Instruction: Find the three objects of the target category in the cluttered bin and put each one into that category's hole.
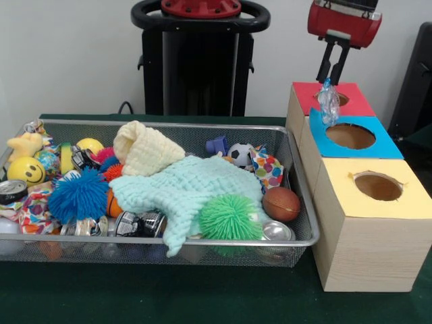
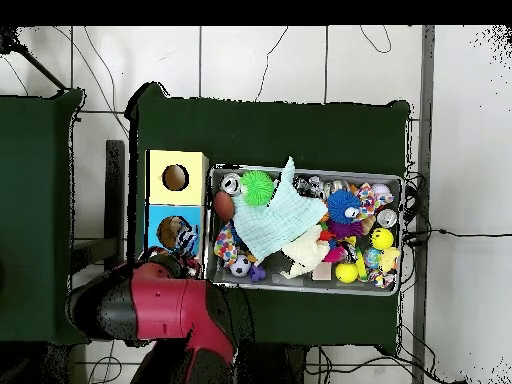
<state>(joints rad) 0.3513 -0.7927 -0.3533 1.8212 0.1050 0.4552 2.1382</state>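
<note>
We see the gripper above the hole, fingers clamped on a crinkly clear wrapper: light, flimsy, slippery, best pinched at its top. The bin sits at nine o'clock.

The light is bright and soft all over, with no strong beam from any one side. The table looks dark green with only faint shadows under the bin. Small shiny spots glint on the metal cans in the bin. The clear thing under the claw looks blurry. From above, everything looks small and a bit fuzzy.
</note>
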